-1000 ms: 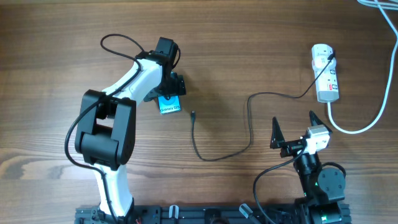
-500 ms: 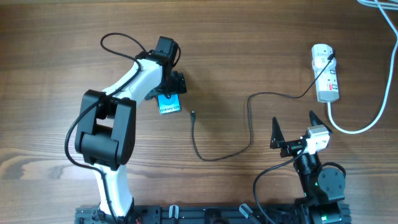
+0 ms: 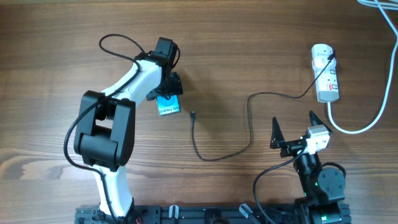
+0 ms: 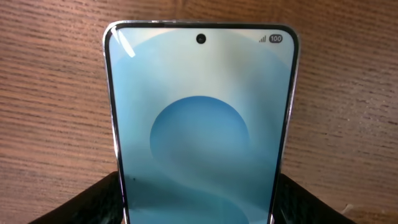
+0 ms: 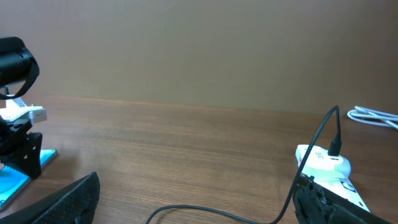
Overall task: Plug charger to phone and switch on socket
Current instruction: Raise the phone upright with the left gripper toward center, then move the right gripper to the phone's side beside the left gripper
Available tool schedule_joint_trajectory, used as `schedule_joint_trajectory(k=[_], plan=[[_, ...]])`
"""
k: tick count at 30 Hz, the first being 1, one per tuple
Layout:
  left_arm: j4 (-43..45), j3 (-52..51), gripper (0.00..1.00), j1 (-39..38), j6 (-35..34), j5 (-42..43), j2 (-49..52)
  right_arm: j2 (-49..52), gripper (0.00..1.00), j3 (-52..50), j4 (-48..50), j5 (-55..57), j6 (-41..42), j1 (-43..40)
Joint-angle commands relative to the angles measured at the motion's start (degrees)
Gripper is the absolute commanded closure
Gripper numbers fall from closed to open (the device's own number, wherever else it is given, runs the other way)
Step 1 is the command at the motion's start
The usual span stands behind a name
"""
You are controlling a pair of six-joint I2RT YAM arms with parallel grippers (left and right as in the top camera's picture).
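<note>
left gripper (image 3: 169,89): the two dark fingers (image 4: 93,199) sit against both long edges of the phone (image 4: 199,124), so i read the jaws as clamped on it. the phone lies flat on the wooden table (image 3: 261,37), screen up, its camera hole at the end away from the wrist. i cannot see a charging port in any view.

right gripper (image 3: 293,119): jaws wide apart and holding nothing, raised well above the right side of the table.

between the arms, the charger (image 3: 193,127) lies loose. its plug tip (image 3: 193,114) rests just right of the phone, not touching it, and the cable loops away to the socket (image 3: 326,78) at the far right.

my judgement is that the phone is rigid and light with slick glass, so an edge grip is right and should stay gentle. the cable is limp and will drag and twist. i would pinch it just behind the plug tip, where it is stiffest.
</note>
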Motion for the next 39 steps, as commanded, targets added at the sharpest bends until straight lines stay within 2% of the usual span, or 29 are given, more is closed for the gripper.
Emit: schedule_joint_trajectory(k=[1,6,15,21,35,39], plan=[[-0.7,-0.5,0.30,-0.2,-0.7,0.2,-3.9,-0.5,0.00,-0.1,0.3,1.0,-0.8,0.2],[-1.6,-0.5,0.32,0.9,-0.7,2.3,-8.5,-0.5,0.00,-0.1,0.3,1.0,-0.7,0.2],[-2.4,-0.6,0.32,5.9,1.0,16.5,-9.2,-0.4,0.00,-0.1,0.3,1.0,-0.7,0.2],[-3.0,-0.6,0.31,6.0,3.7,16.8,-9.2,-0.4,0.00,-0.1,0.3,1.0,-0.8,0.2],[-2.8,-0.6,0.31,6.0,4.0,17.9,-9.2,-0.4,0.00,-0.1,0.4,1.0,-0.8,0.2],[-2.6,-0.6,0.31,6.0,6.5,22.6,-9.2,-0.4,0.01,-0.1,0.3,-2.1,0.8,0.2]])
